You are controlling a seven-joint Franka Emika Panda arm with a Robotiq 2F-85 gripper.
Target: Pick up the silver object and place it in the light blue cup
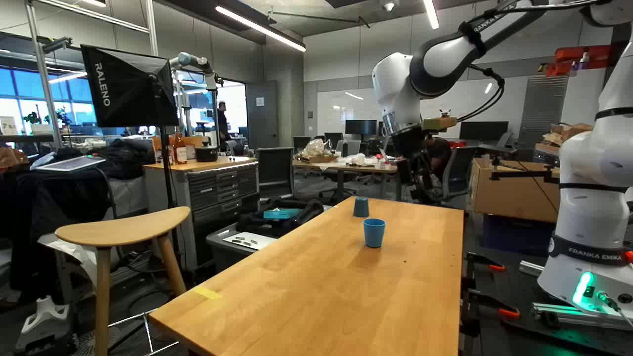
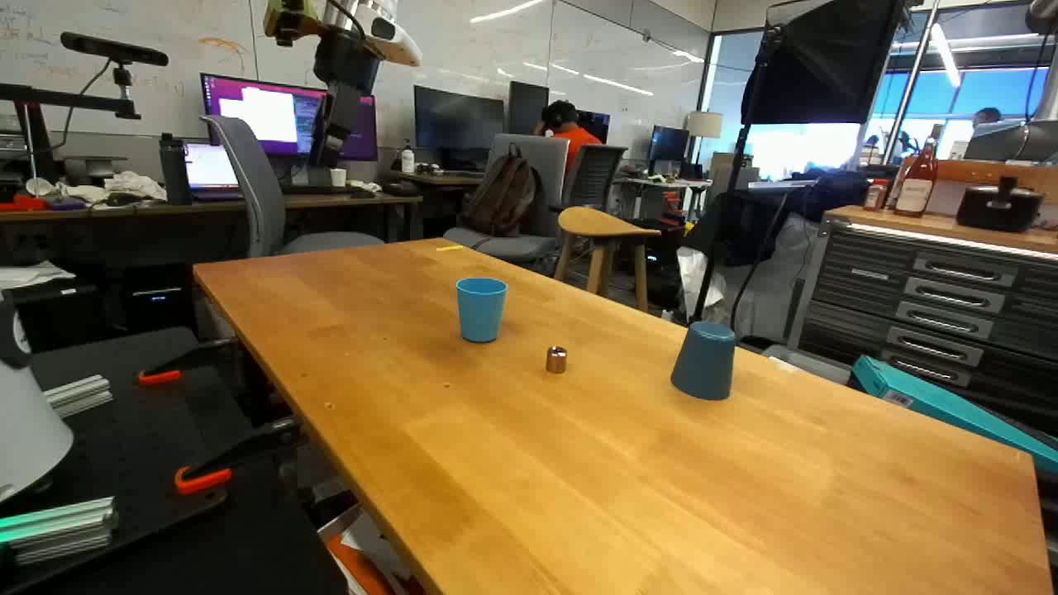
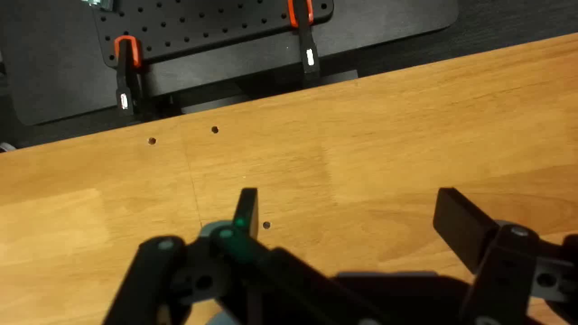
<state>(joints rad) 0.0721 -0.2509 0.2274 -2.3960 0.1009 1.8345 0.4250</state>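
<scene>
In an exterior view, the silver object (image 2: 556, 359) is seen on the table (image 2: 512, 471) near the upright light blue cup (image 2: 481, 311), on its side facing the upturned dark blue cup (image 2: 703, 362). The claw (image 3: 350, 214) is held above the table, jaws spread wide.

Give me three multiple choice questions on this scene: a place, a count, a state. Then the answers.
1. Where is the silver object?
A. inside a cup
B. on the table
C. on the stool

2. How many cups are on the table?
A. one
B. three
C. two

3. How does the dark cup stand?
A. upside down
B. upright
C. on its side

1 B: an exterior view shows it resting there.
2 C: both exterior views show the light cup and the dark one.
3 A: its closed end faces up.
</scene>
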